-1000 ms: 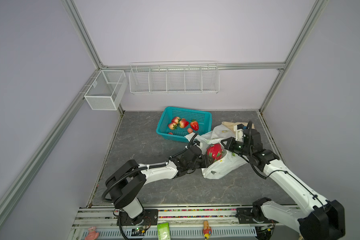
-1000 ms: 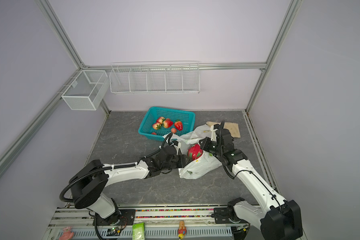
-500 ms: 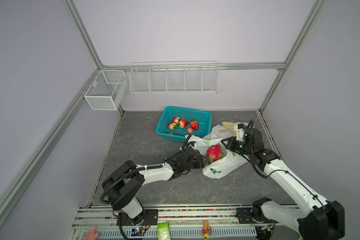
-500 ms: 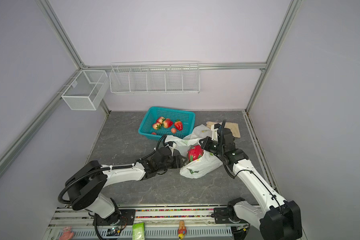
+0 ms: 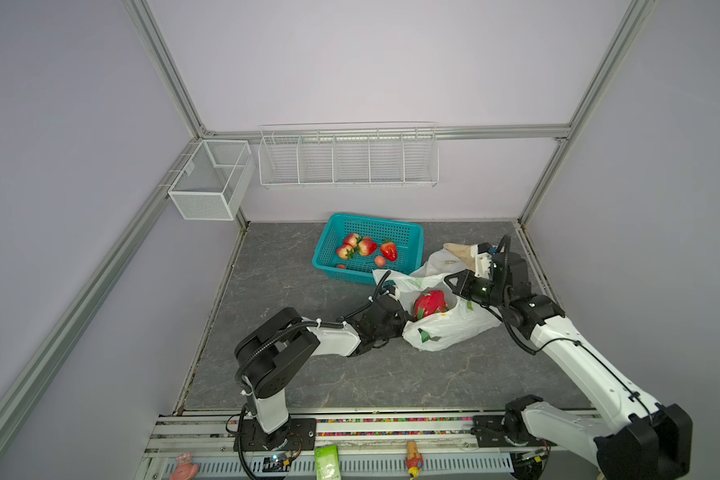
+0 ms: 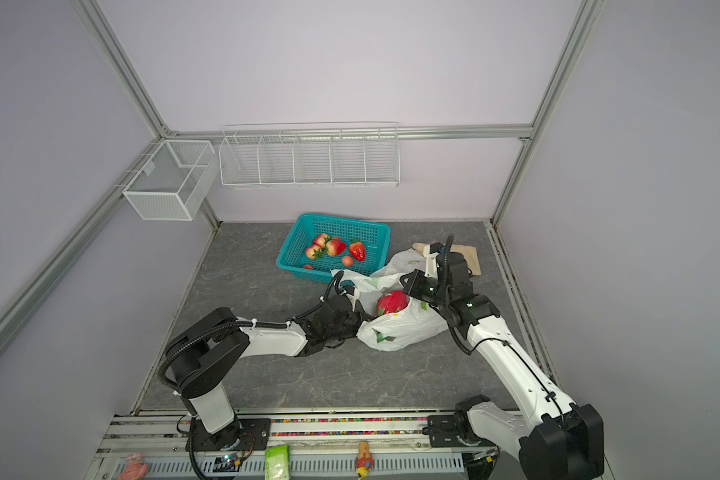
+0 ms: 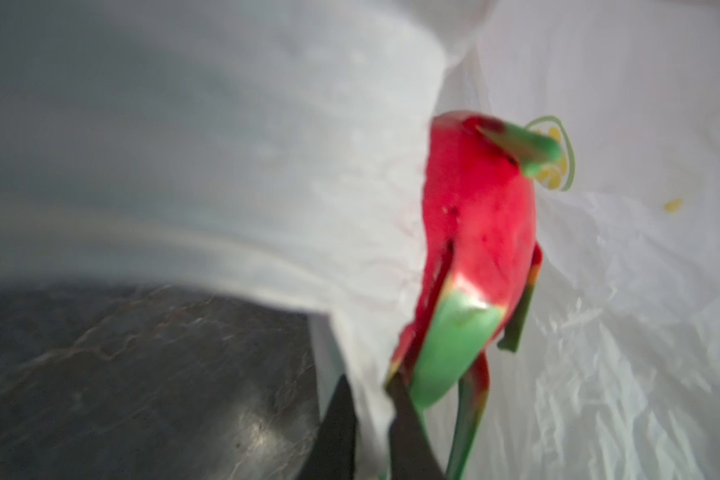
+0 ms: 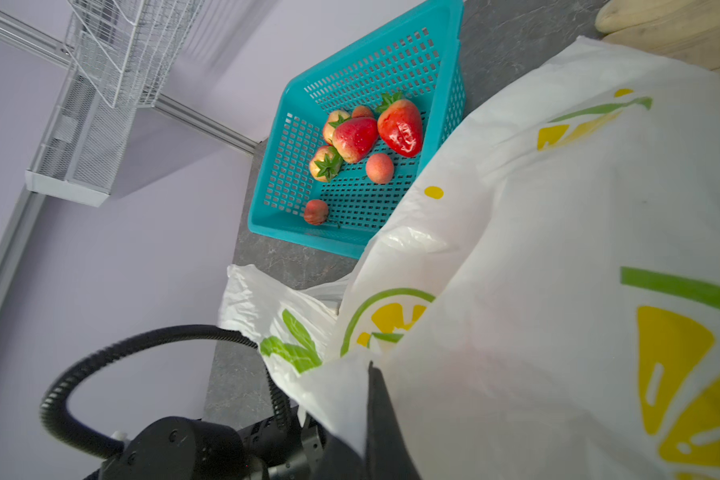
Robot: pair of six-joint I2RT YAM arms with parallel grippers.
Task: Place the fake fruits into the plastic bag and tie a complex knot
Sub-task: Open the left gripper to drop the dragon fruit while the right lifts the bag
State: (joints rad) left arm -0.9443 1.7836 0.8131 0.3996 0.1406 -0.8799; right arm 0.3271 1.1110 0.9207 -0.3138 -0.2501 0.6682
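In both top views the left pincer (image 5: 403, 321) lies low on the desk (image 5: 292, 291) at the near lip of the plastic bag (image 5: 454, 328). It has drawn back a touch toward its base since a second ago. The big red fruit (image 5: 430, 302) has stayed put, lying in the bag's open mouth with no pincer on it. The right pincer (image 5: 453, 282) has hardly moved, clamped on the far lip and keeping it raised. The teal basket (image 5: 329, 262) just behind the bag holds the rest, strawberries (image 5: 388, 250) and small peach balls.

In the left wrist view the two dark fingers (image 7: 337, 436) have come nearly together with a strip of white film between them. So this pincer looks to be nipping the bag's edge, not the fruit, whose green leaf lies just beside one finger (the picture is blurred, so how much film is caught I cannot tell).

In the right wrist view one finger (image 8: 381, 424) shows with film draped over it. Its mate is hidden under the bag, and the grip is narrow, on film alone. Several fruits lie in the basket beyond.

My reading is that the first fruit is delivered and both pincers now hold the mouth. One must let go to fetch the next fruit, and the knot is far off.
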